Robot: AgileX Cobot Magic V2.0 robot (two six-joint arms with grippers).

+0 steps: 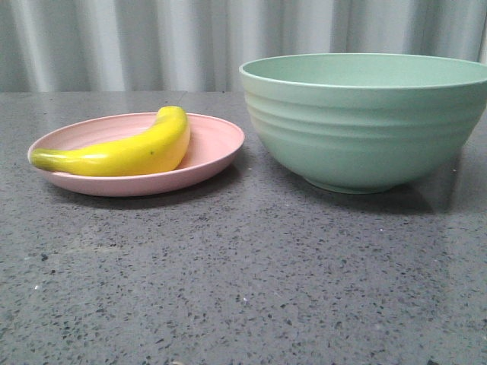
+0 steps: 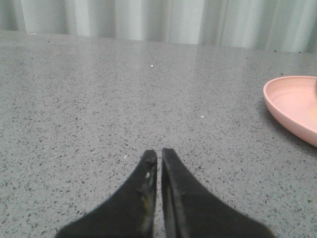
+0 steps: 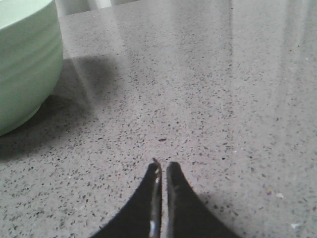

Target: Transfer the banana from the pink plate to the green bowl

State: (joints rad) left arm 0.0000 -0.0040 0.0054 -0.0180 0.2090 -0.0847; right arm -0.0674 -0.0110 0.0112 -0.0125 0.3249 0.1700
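Observation:
The yellow banana (image 1: 129, 150) lies on the pink plate (image 1: 217, 144) at the left of the table in the front view. The green bowl (image 1: 365, 122) stands to the plate's right. Neither gripper shows in the front view. My left gripper (image 2: 159, 154) is shut and empty, low over the bare table, with the pink plate's rim (image 2: 292, 106) some way off to one side. My right gripper (image 3: 163, 166) is shut and empty over the bare table, with the green bowl's wall (image 3: 25, 64) apart from it. The banana is hidden in only the right wrist view.
The table (image 1: 243, 289) is dark grey speckled stone. A pale pleated curtain (image 1: 152, 38) hangs behind it.

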